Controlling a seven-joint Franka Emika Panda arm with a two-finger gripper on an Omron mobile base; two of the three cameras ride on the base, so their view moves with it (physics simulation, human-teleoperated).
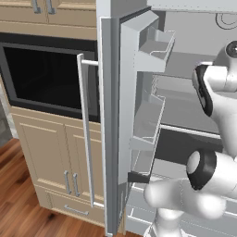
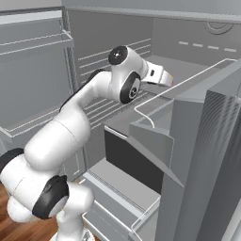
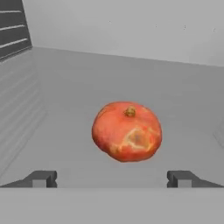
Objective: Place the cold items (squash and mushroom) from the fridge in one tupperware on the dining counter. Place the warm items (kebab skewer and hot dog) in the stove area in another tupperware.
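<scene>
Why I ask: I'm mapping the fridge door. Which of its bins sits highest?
The top bin, just under the fridge door's upper edge. The middle bin and the lowest bin hang below it.

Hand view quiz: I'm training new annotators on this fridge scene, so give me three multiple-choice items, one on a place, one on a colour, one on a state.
1. Where does the squash lie?
A. on a grey fridge shelf
B. in a door bin
C. on the wooden floor

2. What colour is the squash?
A. green
B. orange-red with a pale patch
C. purple

3. How does the gripper stand?
A. shut on the squash
B. shut on nothing
C. open, short of the squash

Answers:
1. A, the hand view shows it resting on the flat grey shelf with fridge walls around.
2. B, its skin is orange-red with a lighter blotch.
3. C, the two fingertips stand wide apart, the squash beyond them.
</scene>
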